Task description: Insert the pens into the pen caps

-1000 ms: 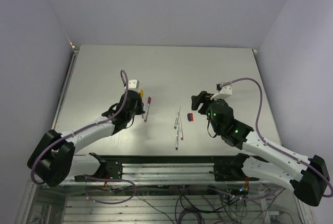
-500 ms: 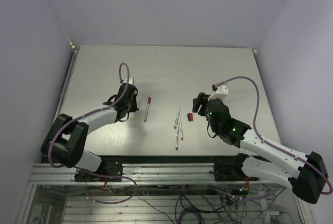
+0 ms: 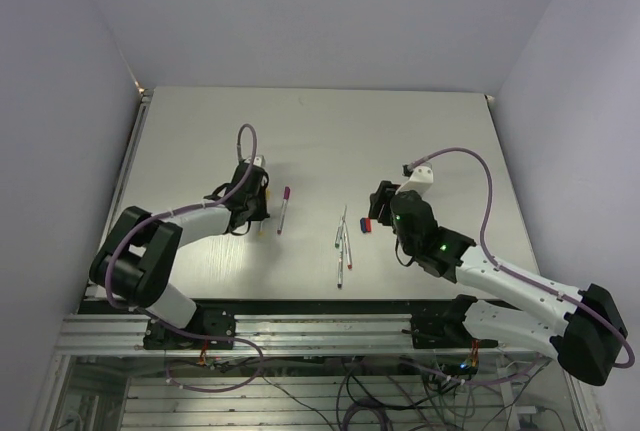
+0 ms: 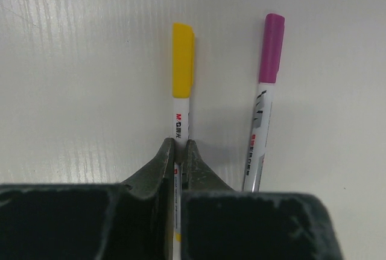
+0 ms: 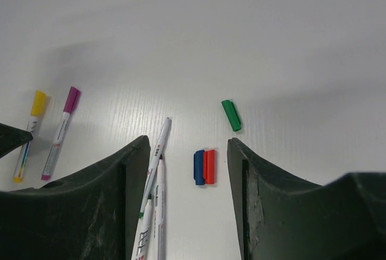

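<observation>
Where the left gripper (image 4: 179, 151) sits low over the table (image 4: 72, 61), its jaws are seen shut above the yellow pen (image 4: 183, 67), cap pointing to 12 o'clock. The purple pen (image 4: 269, 55) lies apart at its 3 o'clock. The right gripper (image 5: 187, 145) is spread wide, with nothing gripped. Framed between its fingers are the bare pens (image 5: 158, 157) and the blue cap (image 5: 199, 167), which touches the red cap (image 5: 210, 166). The green cap (image 5: 231, 115) is noted at their 1 o'clock.

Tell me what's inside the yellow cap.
The white pen runs into the yellow cap; its tip is covered. Its rear is largely hidden by the left gripper, shut above it.
</observation>
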